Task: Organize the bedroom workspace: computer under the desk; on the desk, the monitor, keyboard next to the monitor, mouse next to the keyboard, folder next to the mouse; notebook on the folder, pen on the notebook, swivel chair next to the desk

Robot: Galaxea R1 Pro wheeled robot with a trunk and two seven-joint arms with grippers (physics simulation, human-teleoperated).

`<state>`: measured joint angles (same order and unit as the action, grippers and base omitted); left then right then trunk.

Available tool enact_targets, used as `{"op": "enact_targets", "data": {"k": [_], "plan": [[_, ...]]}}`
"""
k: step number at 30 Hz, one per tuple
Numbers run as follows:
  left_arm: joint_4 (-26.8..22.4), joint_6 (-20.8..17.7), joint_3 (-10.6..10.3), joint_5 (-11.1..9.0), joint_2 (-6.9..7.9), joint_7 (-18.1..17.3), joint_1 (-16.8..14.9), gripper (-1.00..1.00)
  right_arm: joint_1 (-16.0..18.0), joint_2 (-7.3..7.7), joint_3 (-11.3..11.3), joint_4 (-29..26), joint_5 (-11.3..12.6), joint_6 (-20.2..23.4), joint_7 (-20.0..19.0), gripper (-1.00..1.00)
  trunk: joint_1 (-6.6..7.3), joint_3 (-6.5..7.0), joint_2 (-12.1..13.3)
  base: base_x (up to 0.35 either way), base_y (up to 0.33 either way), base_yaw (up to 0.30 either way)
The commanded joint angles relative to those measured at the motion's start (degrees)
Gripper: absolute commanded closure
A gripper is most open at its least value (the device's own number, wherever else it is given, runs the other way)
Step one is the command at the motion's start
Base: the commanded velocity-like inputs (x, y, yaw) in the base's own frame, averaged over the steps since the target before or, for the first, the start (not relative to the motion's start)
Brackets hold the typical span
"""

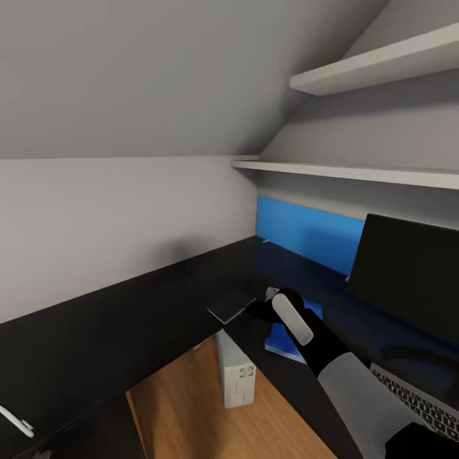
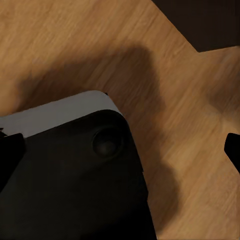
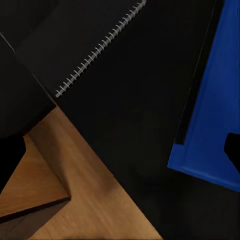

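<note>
The glossy black desk (image 1: 127, 319) turns a corner under the sloped wall. The notebook (image 1: 231, 305) lies at its inner corner, and its spiral binding (image 3: 100, 48) is seen from close up. Just right of it lies the blue folder (image 1: 284, 341) (image 3: 210, 120). My right gripper (image 1: 266, 305) (image 3: 120, 155) hovers open above the bare desk top between the two, holding nothing. The monitor (image 1: 408, 280) stands at the right with the keyboard (image 1: 421, 401) in front. The computer (image 1: 236, 373) stands on the floor under the desk. A white pen (image 1: 16, 421) lies on the near left desk. My left gripper (image 2: 120, 150) hangs open over the floor.
The blue back panel (image 1: 306, 233) lines the desk's far side, and two white wall shelves (image 1: 357, 172) hang above it. Wood floor (image 1: 185, 408) fills the desk's inner angle. In the left wrist view a dark rounded body with a grey edge (image 2: 75, 175) sits on the floor.
</note>
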<state>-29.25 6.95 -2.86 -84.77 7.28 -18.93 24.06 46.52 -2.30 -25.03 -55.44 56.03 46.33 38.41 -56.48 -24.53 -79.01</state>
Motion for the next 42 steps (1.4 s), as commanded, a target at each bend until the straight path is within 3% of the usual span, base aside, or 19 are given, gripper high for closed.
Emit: {"op": "enact_targets", "data": {"k": [1,7,12,17,24,42], "plan": [[0.15,0.32,-0.31,-0.49,0.01,-0.13,0.02,-1.00,0.05,0.00,-0.10,-0.05,0.57,0.02,0.58,-1.00,-0.04,-0.05,-0.03,0.306,-0.159,0.000],[1.63,0.64,-0.26,-0.77,-0.22,-0.28,0.02,-1.00,0.06,-0.02,-0.07,-0.01,0.57,0.06,0.48,-1.00,-0.04,-0.05,-0.03,0.309,-0.172,0.064],[3.30,0.76,-0.28,-3.43,-0.39,-0.43,0.02,-1.00,0.23,-0.10,-0.10,1.15,0.57,0.04,0.45,-1.00,-0.04,-0.05,-0.03,0.312,-0.182,0.200],[3.66,0.76,-0.30,-4.29,-0.41,-0.43,0.02,-1.00,0.74,-0.48,-0.15,2.79,0.55,-0.22,0.44,-1.00,-0.04,-0.05,-0.03,0.322,-0.116,0.156],[3.83,0.54,-0.25,-4.68,-0.37,-0.34,-0.02,-1.00,1.17,-1.24,-0.12,4.23,-0.46,-0.67,0.44,-1.00,-0.04,-0.05,-0.03,0.203,0.036,0.034],[3.93,0.75,-0.29,-4.64,-0.42,-0.36,-0.16,-1.00,1.21,-1.45,-0.10,4.37,-0.77,-0.72,0.44,-1.00,-0.04,-0.05,-0.03,0.086,0.004,0.002]]}}
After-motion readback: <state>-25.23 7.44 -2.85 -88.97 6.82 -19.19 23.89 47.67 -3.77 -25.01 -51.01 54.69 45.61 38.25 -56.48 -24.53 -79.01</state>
